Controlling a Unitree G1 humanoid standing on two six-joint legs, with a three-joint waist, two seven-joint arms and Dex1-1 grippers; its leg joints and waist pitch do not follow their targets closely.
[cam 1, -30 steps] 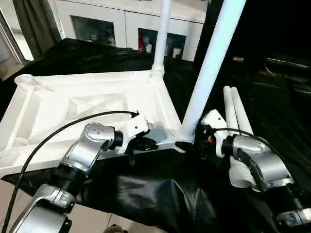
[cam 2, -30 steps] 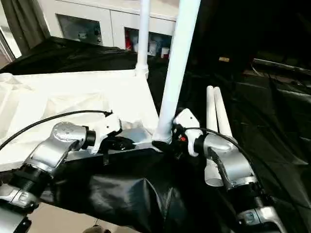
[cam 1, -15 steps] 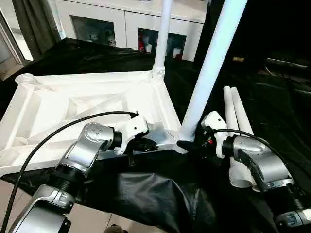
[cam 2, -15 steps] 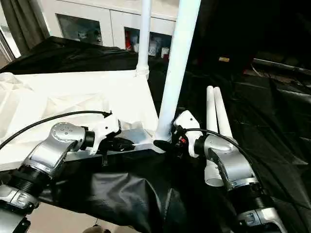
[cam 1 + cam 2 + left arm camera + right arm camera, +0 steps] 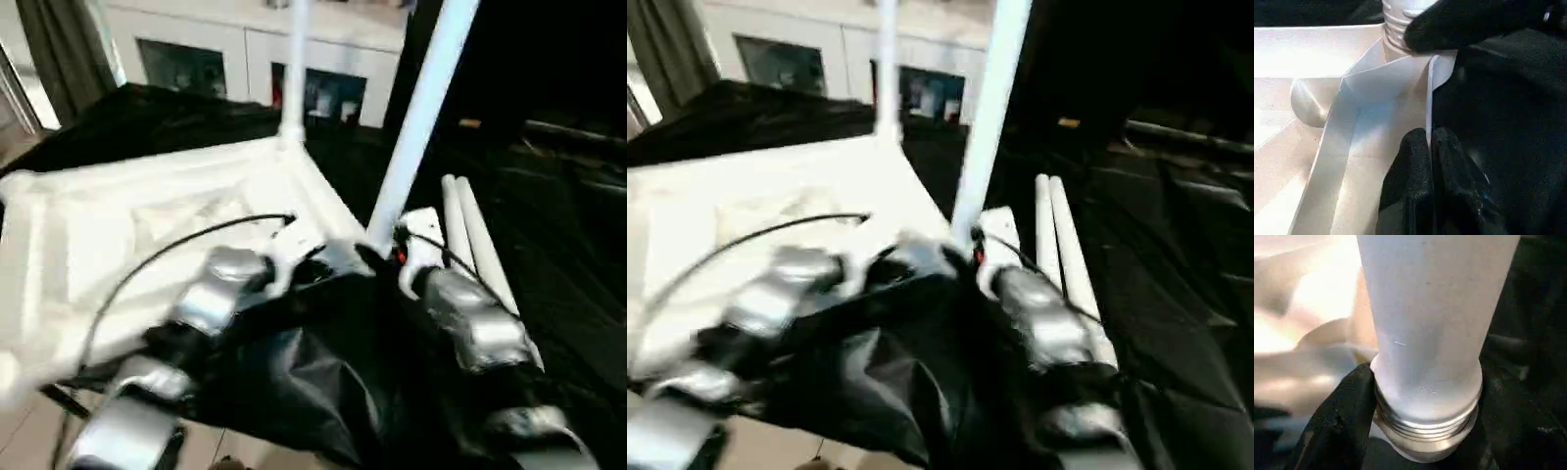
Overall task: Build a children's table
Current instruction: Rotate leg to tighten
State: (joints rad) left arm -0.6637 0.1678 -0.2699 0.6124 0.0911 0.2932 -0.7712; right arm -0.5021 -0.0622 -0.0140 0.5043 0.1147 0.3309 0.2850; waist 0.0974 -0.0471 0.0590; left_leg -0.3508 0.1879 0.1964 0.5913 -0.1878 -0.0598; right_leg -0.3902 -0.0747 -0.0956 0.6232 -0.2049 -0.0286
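1. Pinching the tabletop's near rim (image 5: 1432, 105), the left gripper (image 5: 1431, 147) keeps its jaws nearly shut on that thin wall.
2. Closing in from wider, the right gripper (image 5: 1415, 431) now hugs the near leg (image 5: 1430, 318) at its threaded base.
3. Beyond, the far leg (image 5: 294, 69) stands socketed, and two spare legs (image 5: 470, 235) lie beside the top; half remains, I judge.

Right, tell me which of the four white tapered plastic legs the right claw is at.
The nearer upright white tapered plastic leg, at its threaded base in the tabletop's near corner socket. The other upright leg stands at the far corner; two legs lie on the black cloth.
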